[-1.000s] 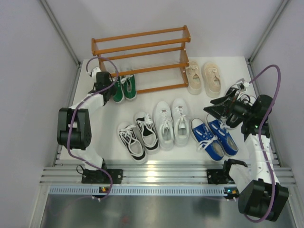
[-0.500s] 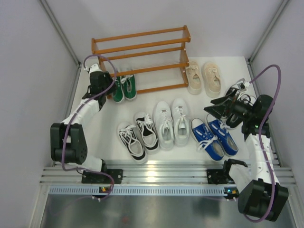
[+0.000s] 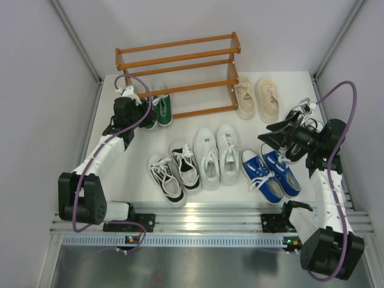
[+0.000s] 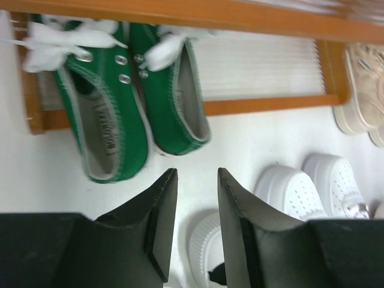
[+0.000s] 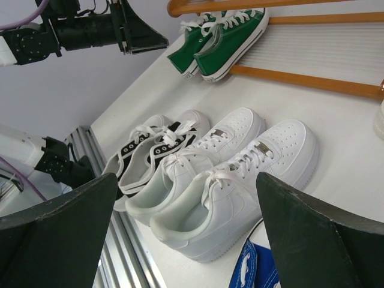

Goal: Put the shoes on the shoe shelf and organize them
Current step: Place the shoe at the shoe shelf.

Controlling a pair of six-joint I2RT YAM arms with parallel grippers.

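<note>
The orange-brown shoe shelf (image 3: 180, 60) stands at the back. The green pair (image 3: 157, 110) lies at its lower left with toes over the bottom rail (image 4: 180, 12) and heels sticking out; it also shows in the left wrist view (image 4: 120, 102). My left gripper (image 3: 143, 113) hovers just in front of the green heels, narrowly open and empty (image 4: 197, 174). My right gripper (image 3: 277, 135) is wide open and empty above the blue pair (image 3: 271, 174), facing the white pair (image 5: 228, 180). The black-and-white pair (image 3: 174, 172), the white pair (image 3: 215, 156) and the beige pair (image 3: 258, 97) lie on the table. The black canvas pair is hidden.
Grey walls close in the white table (image 3: 120, 174) on the left, right and back. An aluminium rail (image 3: 192, 219) runs along the near edge with both arm bases. The right arm's purple cable (image 3: 336, 90) loops over the right side.
The left arm's elbow has swung down toward the near edge and its gripper has shifted slightly right beside the green shoes. The right arm has not moved.
</note>
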